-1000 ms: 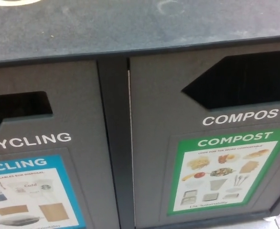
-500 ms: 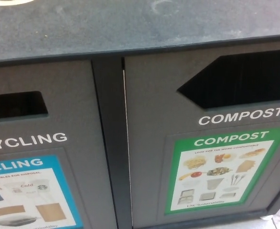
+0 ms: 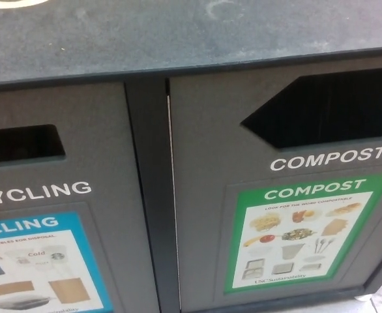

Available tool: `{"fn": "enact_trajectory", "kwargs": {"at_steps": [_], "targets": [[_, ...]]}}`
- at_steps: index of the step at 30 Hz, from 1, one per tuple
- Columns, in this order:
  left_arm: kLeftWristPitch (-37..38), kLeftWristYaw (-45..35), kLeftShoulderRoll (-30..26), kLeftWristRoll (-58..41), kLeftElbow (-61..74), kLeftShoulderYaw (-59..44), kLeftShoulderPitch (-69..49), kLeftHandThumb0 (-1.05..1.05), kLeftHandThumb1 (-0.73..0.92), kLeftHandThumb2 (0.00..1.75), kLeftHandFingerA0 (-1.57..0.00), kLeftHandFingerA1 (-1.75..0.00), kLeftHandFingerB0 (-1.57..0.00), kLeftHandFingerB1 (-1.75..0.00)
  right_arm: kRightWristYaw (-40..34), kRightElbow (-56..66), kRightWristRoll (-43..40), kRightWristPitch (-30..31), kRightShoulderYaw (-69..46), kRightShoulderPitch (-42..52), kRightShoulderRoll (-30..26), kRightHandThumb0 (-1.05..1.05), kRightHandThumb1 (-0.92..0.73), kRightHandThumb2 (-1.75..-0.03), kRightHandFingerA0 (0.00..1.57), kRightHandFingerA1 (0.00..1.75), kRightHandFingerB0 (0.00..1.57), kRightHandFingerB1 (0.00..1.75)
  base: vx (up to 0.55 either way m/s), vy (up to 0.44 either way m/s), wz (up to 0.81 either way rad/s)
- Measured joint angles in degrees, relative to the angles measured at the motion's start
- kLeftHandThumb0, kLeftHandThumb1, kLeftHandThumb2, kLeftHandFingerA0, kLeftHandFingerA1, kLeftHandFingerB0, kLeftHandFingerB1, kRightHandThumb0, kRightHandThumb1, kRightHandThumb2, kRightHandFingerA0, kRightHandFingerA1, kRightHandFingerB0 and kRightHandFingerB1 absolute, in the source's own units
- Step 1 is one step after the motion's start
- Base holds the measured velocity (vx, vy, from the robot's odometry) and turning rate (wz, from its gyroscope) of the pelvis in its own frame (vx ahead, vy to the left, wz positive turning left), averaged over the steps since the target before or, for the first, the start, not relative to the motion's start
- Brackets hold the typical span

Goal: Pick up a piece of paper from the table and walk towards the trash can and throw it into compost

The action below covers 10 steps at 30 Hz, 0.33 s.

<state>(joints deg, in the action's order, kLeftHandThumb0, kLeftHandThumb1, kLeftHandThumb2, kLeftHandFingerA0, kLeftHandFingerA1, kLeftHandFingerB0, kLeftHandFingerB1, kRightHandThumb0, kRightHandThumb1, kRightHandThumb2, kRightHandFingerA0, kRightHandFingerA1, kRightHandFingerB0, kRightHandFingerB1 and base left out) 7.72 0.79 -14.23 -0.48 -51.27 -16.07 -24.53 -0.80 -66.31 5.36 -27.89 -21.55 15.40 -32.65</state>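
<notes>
Directly ahead of the head camera stands a dark grey waste station (image 3: 178, 39) with two front panels, and neither robot hand shows, so whether the fingers are open, closed or holding anything cannot be told. No piece of paper is visible either. What matters for the drop is the black hexagonal compost opening (image 3: 328, 111), which lies up and to the right, above the white word COMPOST and the green-bordered compost poster (image 3: 305, 231). Its long axis runs sideways. By that placement the right arm is probably nearer; the rectangular recycling slot (image 3: 21, 147) sits well apart, at left.
</notes>
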Motion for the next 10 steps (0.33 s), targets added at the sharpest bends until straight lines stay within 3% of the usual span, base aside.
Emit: {"fn": "enact_trajectory", "kwargs": {"at_steps": [1, 4, 10], "targets": [[0.0, 0.0, 0.0, 0.0, 0.2, 0.1, -0.1, -0.04, 0.76, 0.70, -0.93, -0.75, -0.88, -0.69, -0.1, 0.0, 0.0, -0.2, 0.2, 0.0, 0.0, -0.20, -0.61, -0.81, 0.99, 1.14, 1.06, 0.79, 0.00, 0.000, 0.00], [-0.3, 0.0, 0.0, 0.0, 1.0, 0.3, -0.4, -0.05, 0.77, 0.69, -0.94, -0.77, -0.88, -0.69, -0.5, -0.1, 0.2, -0.5, 1.2, 0.1, -0.1, -0.22, -0.59, -0.76, 0.99, 1.07, 1.06, 0.78, 0.00, 0.000, 0.00], [-0.6, -0.1, 0.0, -0.2, 2.4, 0.3, -1.1, -0.04, 0.77, 0.67, -0.92, -0.75, -0.89, -0.66, -1.8, -0.2, 0.9, -1.5, 3.8, 0.6, -0.5, -0.22, -0.60, -0.76, 0.98, 1.12, 1.05, 0.78, 0.00, 0.000, 0.00]]}}
